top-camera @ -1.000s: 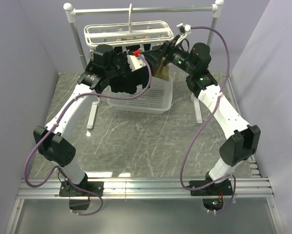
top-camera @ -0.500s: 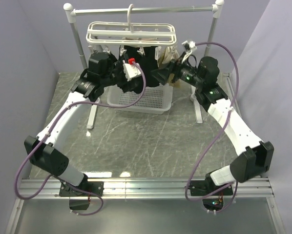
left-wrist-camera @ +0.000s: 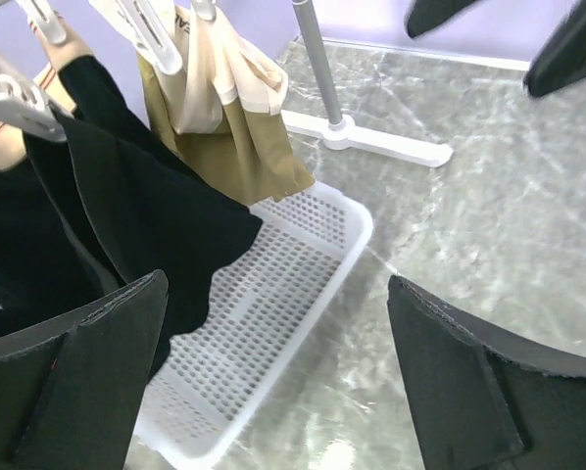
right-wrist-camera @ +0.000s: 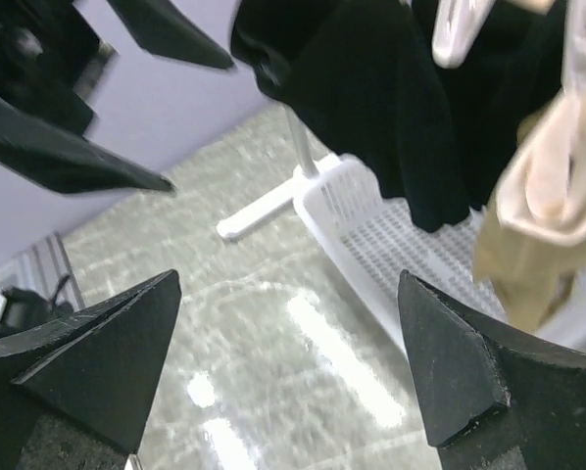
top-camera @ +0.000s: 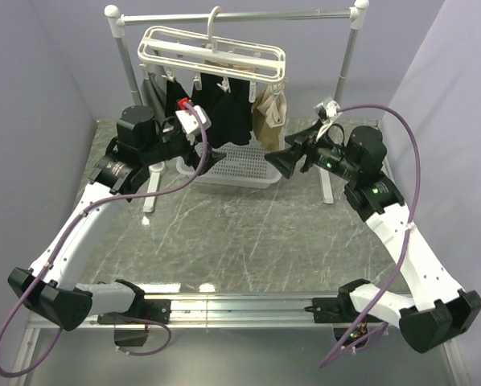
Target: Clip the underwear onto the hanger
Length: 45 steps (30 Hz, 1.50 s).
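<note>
Black underwear (top-camera: 228,112) hangs limp under hanger (top-camera: 216,53); looks light, floppy; pinch waistband. Jaws apart, empty: left gripper (left-wrist-camera: 273,377), right gripper (right-wrist-camera: 288,362).

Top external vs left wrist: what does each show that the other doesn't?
Top external only: the hanger with its whole frame, its hook over the rail stand. Left wrist only: a clip peg up close, at the top edge of the tan garment. Both: the black underwear hanging, the tan garment beside it, the white basket below.
</note>
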Available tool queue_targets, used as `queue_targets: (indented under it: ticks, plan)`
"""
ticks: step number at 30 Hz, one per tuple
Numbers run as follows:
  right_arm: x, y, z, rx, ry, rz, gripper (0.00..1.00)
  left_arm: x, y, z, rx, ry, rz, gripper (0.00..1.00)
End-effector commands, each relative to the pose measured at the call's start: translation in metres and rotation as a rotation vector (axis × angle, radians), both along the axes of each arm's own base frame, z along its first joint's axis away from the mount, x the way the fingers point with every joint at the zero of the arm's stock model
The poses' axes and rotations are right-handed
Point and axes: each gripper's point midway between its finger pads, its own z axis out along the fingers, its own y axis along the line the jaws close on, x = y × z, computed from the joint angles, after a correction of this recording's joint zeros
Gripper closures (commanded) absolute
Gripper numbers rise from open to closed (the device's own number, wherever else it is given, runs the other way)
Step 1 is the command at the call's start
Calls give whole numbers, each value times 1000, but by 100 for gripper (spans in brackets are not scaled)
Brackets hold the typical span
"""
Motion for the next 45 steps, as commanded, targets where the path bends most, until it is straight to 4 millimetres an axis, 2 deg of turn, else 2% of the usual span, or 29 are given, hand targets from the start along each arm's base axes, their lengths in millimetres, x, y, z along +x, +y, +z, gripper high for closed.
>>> queue_targets:
  ticks: [1,2,3,4,5,6,8,9,11,12,14,16,17,18,19,20,21,22,23,25,26,27,29,30,36,42,45]
  plan:
    - [-8,-18,-6,-44,-15,-77,2,-11,4,14,-85,64,34,1]
    - [-8,-23,-10,-61,-16,-101,2,-9,9,21,-92,81,76,1]
    - [-11,-27,-13,-70,-16,-120,2,-5,10,17,-83,116,97,1]
    - [-12,-30,-16,-77,-12,-135,2,-8,16,0,-41,204,123,1]
    - [-12,-34,-23,-90,0,-156,1,-5,22,7,-42,218,160,1]
    - [-15,-39,-20,-89,-13,-176,1,2,25,-5,-16,269,190,1]
    - [-13,-51,-29,-114,7,-246,1,10,42,-14,17,336,291,1]
    - [-12,-57,-31,-126,11,-281,1,16,48,-24,39,374,325,1]
    - [-7,-75,-50,-175,53,-375,1,21,63,-41,62,440,423,1]
    - [-9,-82,-52,-188,52,-397,1,25,73,-47,75,447,488,1]
    - [-7,-94,-74,-247,87,-433,0,23,85,-66,83,486,548,1]
    - [-5,-105,-91,-275,134,-469,0,17,95,-66,60,462,582,1]
    - [-2,-112,-103,-286,162,-490,0,12,98,-86,81,492,592,1]
    - [-1,-115,-111,-293,180,-493,0,9,101,-78,44,447,601,1]
    - [1,-118,-114,-294,183,-507,0,7,105,-84,41,445,623,1]
    - [1,-122,-125,-298,207,-518,0,2,108,-105,57,480,635,1]
    - [0,-127,-126,-286,209,-533,0,-1,110,-104,41,466,644,1]
    - [-1,-128,-126,-271,202,-532,0,-2,113,-110,44,473,660,1]
    - [-4,-129,-133,-270,212,-533,0,-6,114,-121,53,489,663,1]
    - [-11,-134,-132,-259,188,-549,0,-7,115,-119,31,461,663,1]
    - [-15,-135,-140,-261,196,-552,0,-10,115,-126,10,486,677,1]
    - [-21,-137,-135,-249,173,-556,0,-10,115,-126,1,477,679,1]
    - [-27,-140,-140,-241,169,-562,0,-8,118,-132,-2,474,702,1]
    - [-32,-142,-134,-226,144,-570,0,-8,120,-134,-3,470,711,1]
    - [-43,-153,-130,-208,101,-604,0,-6,119,-140,-42,463,721,1]
    - [-49,-153,-129,-201,84,-596,0,-10,123,-131,-72,442,734,1]
    - [-50,-152,-125,-188,74,-593,0,-12,126,-118,-94,403,738,0]
